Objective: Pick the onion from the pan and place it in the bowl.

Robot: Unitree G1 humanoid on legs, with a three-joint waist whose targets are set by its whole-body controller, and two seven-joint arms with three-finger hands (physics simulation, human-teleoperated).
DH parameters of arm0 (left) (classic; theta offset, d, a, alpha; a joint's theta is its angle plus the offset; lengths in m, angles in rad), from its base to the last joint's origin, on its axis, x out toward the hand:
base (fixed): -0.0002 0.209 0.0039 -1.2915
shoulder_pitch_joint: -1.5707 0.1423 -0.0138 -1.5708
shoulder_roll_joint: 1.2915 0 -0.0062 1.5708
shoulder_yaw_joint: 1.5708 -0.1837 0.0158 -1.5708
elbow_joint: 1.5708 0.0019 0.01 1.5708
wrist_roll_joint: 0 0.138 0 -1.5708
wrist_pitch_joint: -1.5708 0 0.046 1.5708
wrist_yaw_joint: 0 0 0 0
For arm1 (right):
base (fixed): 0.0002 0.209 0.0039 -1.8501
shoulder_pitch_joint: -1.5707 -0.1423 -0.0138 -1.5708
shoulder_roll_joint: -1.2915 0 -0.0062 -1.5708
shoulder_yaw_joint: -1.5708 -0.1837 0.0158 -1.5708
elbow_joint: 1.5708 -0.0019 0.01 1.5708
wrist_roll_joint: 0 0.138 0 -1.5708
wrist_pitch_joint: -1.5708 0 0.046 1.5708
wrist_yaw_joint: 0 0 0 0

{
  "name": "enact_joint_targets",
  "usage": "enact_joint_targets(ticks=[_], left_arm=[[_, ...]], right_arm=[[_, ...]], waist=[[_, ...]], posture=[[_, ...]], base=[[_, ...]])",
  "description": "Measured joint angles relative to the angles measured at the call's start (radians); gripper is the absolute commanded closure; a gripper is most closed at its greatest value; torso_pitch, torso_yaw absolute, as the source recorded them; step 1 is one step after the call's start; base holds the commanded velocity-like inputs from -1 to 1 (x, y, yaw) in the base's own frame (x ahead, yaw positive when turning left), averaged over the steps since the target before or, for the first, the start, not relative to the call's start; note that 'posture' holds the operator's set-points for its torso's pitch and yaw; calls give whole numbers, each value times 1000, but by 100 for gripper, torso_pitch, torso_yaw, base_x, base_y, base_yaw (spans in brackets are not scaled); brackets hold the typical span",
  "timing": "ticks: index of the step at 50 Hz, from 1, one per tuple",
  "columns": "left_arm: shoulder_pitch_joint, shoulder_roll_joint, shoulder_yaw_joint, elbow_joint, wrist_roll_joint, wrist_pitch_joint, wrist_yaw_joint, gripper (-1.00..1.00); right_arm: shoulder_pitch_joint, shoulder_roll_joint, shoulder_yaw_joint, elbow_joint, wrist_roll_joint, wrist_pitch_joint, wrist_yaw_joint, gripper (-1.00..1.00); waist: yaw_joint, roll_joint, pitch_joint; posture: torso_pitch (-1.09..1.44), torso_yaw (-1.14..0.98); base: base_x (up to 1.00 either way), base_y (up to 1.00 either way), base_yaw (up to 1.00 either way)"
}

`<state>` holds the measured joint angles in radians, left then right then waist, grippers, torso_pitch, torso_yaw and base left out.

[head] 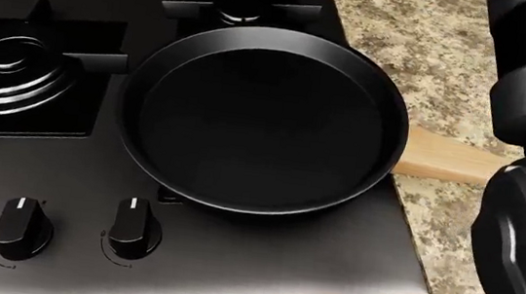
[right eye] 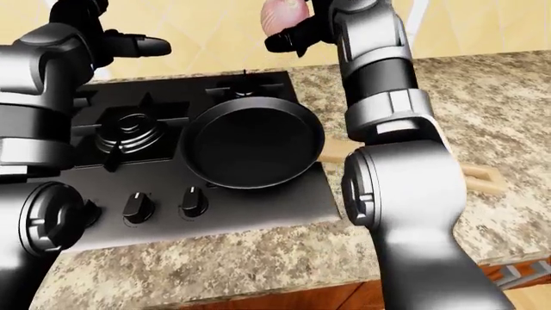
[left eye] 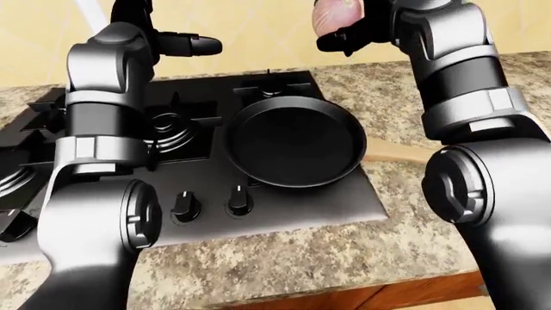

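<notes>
Pan [head: 262, 121] is plain matte black with a pale wood-tone handle [head: 443, 158]. Onion [left eye: 336, 14] is pinkish-purple, fingers [left eye: 338, 42] around it black. Stove [head: 231, 261] is black with white-marked knobs [head: 132, 229]. Worktop [left eye: 284, 258] is speckled tan-brown granite, wall [left eye: 258, 29] yellowish.
</notes>
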<state>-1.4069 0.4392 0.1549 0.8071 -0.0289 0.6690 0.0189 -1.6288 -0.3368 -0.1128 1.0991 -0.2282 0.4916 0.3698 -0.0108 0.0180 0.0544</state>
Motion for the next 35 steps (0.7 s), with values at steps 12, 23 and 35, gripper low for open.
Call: enact_joint_targets(ticks=[12, 23, 35], left_arm=[[5, -8, -2, -11, 1, 5, 3, -100], [-8, -20, -10, -9, -4, 6, -1, -100], [4, -7, -1, -13, 7, 20, 7, -100]], right_arm=[[0, -14, 6, -3, 45, -2, -14, 100], [9, -28, 11, -11, 50, 6, -15, 100], [2, -13, 20, -18, 55, 1, -1, 100]], waist=[[5, -5, -24], [1, 38, -34], [3, -28, -19]], posture=[[0, 0], [0, 0], [0, 0]], base=[[0, 6, 0], [0, 21, 0], [0, 21, 0]])
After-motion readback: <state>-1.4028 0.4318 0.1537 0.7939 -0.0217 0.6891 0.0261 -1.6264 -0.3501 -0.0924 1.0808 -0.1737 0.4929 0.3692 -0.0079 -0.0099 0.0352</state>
